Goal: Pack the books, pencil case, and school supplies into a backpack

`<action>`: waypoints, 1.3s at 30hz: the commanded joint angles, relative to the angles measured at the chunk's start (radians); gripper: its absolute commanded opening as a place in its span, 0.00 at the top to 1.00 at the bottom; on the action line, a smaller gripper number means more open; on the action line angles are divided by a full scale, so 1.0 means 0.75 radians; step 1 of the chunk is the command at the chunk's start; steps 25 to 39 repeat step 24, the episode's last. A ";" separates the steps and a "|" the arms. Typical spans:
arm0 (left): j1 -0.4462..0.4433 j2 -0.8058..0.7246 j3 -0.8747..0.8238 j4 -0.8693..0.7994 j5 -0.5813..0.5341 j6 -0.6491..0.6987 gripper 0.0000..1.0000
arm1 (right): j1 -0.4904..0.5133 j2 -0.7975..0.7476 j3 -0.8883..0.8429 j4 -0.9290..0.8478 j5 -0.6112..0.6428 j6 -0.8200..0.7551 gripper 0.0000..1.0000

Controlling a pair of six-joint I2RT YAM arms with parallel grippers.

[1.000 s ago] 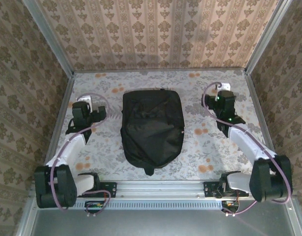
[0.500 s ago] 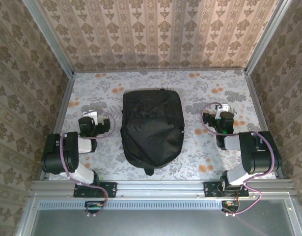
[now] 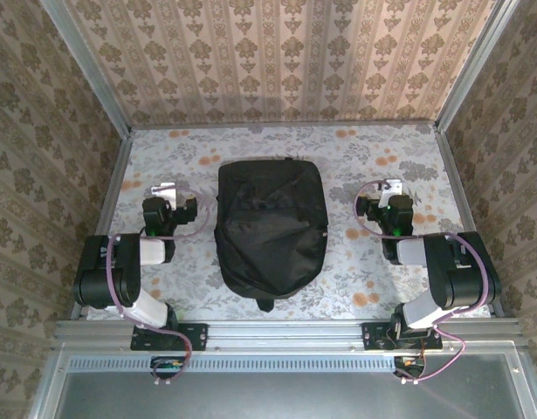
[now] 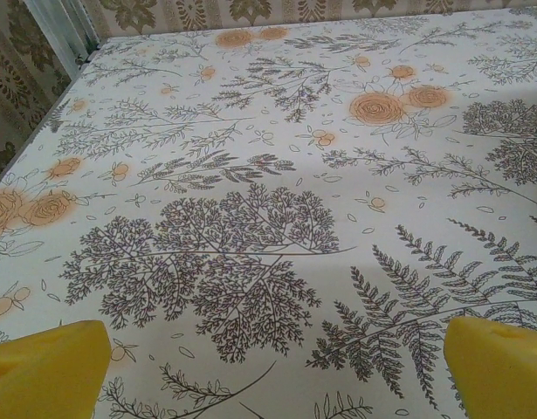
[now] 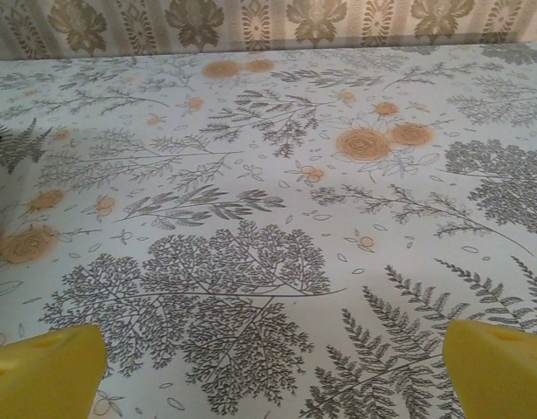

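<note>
Overhead view: a black backpack (image 3: 270, 229) lies flat in the middle of the frame on a worktop (image 3: 364, 157) covered with a floral cloth of grey ferns and orange roses. It looks plump, and its top faces the lower edge of the frame.

An arm sits folded on each side, well apart from the pack. The left tool (image 4: 272, 367) is wide open and holds nothing. Its yellow pads (image 4: 45, 362) sit in the lower corners of its wrist view, with bare cloth between them. The right tool (image 5: 272, 362) is likewise spread wide and empty above the cloth.

The packing seems finished, so the step in hand is probably parking the arms. To do that well, keep both tools open and raised off the cloth. Draw them in along their own sides, clear of the pack's straps and fabric, so nothing snags or drags.

A tiny pale mark (image 3: 326, 234) on the pack's right edge is too small to read. No other writing or brand can be made out.
</note>
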 commanded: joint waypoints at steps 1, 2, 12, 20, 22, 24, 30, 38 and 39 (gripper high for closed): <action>0.001 -0.012 0.007 0.024 -0.009 0.031 0.00 | 0.011 0.006 0.016 0.030 0.012 -0.026 0.00; -0.001 -0.013 0.004 0.028 -0.010 0.031 0.00 | -0.002 0.009 0.025 0.015 -0.008 -0.018 0.00; -0.005 -0.014 0.005 0.028 -0.016 0.033 0.00 | 0.003 0.006 0.023 0.019 0.007 -0.024 0.00; 0.001 -0.010 0.012 0.017 -0.003 0.030 0.00 | 0.008 0.008 0.024 0.017 0.012 -0.026 0.00; 0.002 -0.010 0.009 0.019 -0.001 0.033 0.00 | 0.008 0.008 0.024 0.016 0.012 -0.026 0.00; -0.003 -0.012 0.007 0.024 0.004 0.039 0.00 | 0.008 0.008 0.024 0.017 0.011 -0.026 0.00; -0.003 -0.012 0.007 0.024 0.004 0.039 0.00 | 0.008 0.008 0.024 0.017 0.011 -0.026 0.00; -0.003 -0.012 0.007 0.024 0.004 0.039 0.00 | 0.008 0.008 0.024 0.017 0.011 -0.026 0.00; -0.003 -0.012 0.007 0.024 0.004 0.039 0.00 | 0.008 0.008 0.024 0.017 0.011 -0.026 0.00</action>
